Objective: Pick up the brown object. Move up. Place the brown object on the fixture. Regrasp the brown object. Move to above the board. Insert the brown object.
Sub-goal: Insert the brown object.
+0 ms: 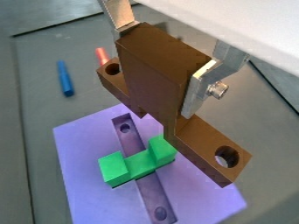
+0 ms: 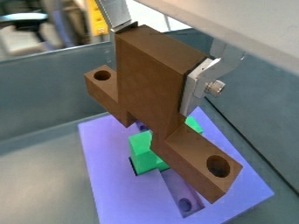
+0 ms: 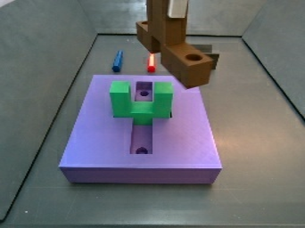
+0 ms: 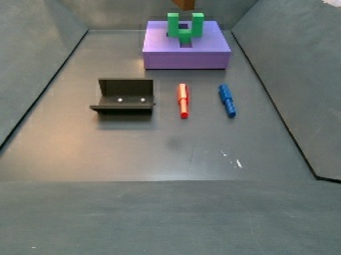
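Above purple board (image 3: 141, 134), gripper (image 1: 163, 59) clamps brown object (image 1: 176, 105); grey floor (image 4: 173, 149).

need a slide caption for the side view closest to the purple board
Gripper holds the brown object in the air above the board, near the green block.

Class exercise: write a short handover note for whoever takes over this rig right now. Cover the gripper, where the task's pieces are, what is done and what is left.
Gripper: shut on the brown object, held in the air above the board and its green block.
Fixture: empty on the floor, beside a red marker and a blue marker.
Done: pickup, move above the board.
Left: lower and insert the brown object.
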Robot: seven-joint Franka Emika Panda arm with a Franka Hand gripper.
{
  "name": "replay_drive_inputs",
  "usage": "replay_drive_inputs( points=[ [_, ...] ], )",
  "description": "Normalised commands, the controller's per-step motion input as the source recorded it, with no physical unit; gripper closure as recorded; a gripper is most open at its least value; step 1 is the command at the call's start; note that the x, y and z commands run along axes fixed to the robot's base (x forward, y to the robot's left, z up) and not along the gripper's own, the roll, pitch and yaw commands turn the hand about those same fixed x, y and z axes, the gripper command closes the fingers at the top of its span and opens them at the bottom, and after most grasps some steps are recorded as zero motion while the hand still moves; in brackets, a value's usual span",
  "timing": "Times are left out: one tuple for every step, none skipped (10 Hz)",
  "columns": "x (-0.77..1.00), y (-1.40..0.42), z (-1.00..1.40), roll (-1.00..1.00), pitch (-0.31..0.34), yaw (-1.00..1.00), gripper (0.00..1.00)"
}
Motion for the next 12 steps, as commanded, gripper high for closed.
replay_drive_inputs(
  points=[
    [-0.01, -0.18, -0.01, 0.07, 0.090, -0.89, 1.00],
    [-0.11, -0.12, -0.14, 0.15, 0.123, -0.89, 1.00],
    [-0.14, -0.04, -0.15, 0.21, 0.163, -0.82, 1.00],
    [-0.18, -0.13, -0.21, 0.23, 0.131, -0.70, 1.00],
    [-0.17, -0.09, -0.23, 0.15, 0.067, -0.50, 1.00],
    [-0.18, -0.10, -0.27, 0.03, -0.001, -0.36, 1.00],
    [-0.15, -0.06, -0.25, 0.00, -0.060, -0.29, 1.00],
    [-0.21, 0.00, -0.23, 0.00, -0.071, -0.13, 1.00],
    [-0.05, 0.00, -0.31, 0.00, -0.086, -0.01, 1.00],
    [0.00, 0.00, -0.32, -0.04, -0.090, 0.00, 1.00],
    [0.00, -0.02, -0.31, -0.01, -0.101, 0.00, 1.00],
    [0.08, -0.12, -0.30, 0.00, -0.089, 0.00, 1.00]
  ],
)
